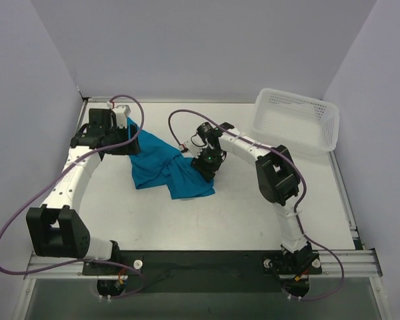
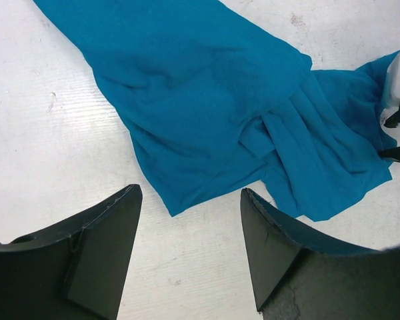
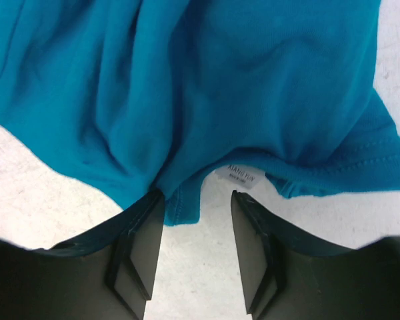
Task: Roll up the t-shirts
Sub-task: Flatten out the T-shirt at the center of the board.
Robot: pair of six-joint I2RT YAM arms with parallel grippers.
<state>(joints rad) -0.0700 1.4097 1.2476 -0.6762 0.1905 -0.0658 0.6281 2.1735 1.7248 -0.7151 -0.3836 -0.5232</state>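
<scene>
T-shirt, teal-blue soft cloth with short sleeves (image 1: 167, 170), bunched and unrolled on white table (image 1: 253, 213), left of centre, well apart from white plastic mesh basket (image 1: 295, 143) at far right.

Left gripper (image 2: 190, 193) spread wide at far-left end of cloth, gripping nothing; right gripper (image 3: 197, 197) part-way apart astride a fold beside white neck label (image 3: 241, 176), not visibly pinching. Risks catching one thin layer and losing it on lifting, or dragging the heap, leaving wrinkles and a lopsided roll.

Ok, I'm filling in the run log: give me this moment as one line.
teal t-shirt: crumpled on table, unrolled | left gripper: open, empty, over table beside shirt | right gripper: open, straddling collar edge by label
</scene>
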